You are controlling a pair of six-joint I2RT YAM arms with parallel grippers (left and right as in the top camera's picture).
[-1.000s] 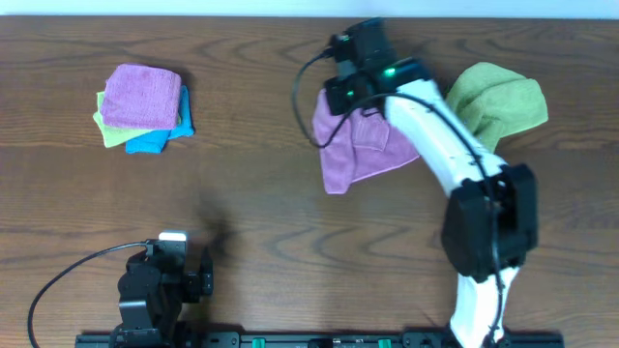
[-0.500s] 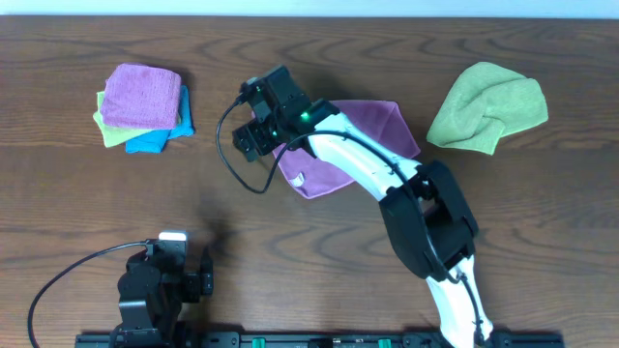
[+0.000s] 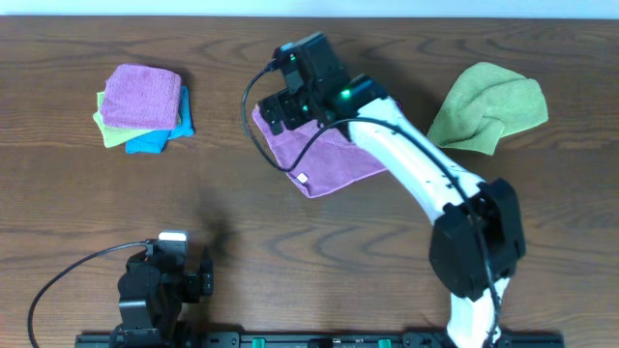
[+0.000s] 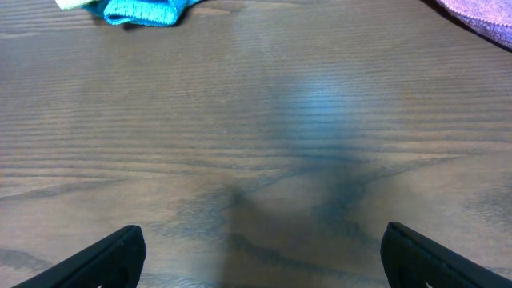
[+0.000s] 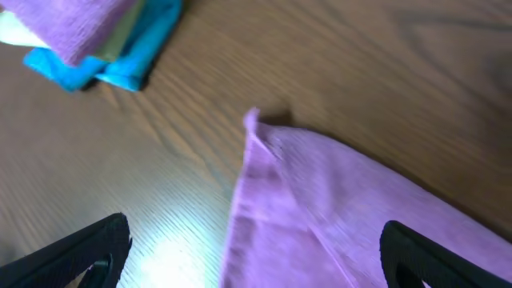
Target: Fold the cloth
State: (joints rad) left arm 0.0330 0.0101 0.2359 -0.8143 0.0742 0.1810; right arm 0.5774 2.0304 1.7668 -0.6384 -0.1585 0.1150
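1. One brown wooden tabletop (image 3: 290, 232), with open wood across the middle and the near side.
2. One violet-purple square terry cloth (image 3: 334, 159), spread flat at centre-rear, small white tag (image 3: 302, 178) at its near-left corner; left and near edges lying free.
3. One crumpled lime-green cloth (image 3: 488, 106) at far right; one stack of three folded cloths (image 3: 143, 106), pinkish purple on top, at far left.
4. Two pincers: right pincer (image 5: 256, 256) spread wide above the violet cloth's left corner, grasping nothing; left pincer (image 4: 256, 252) released wide over bare wood.
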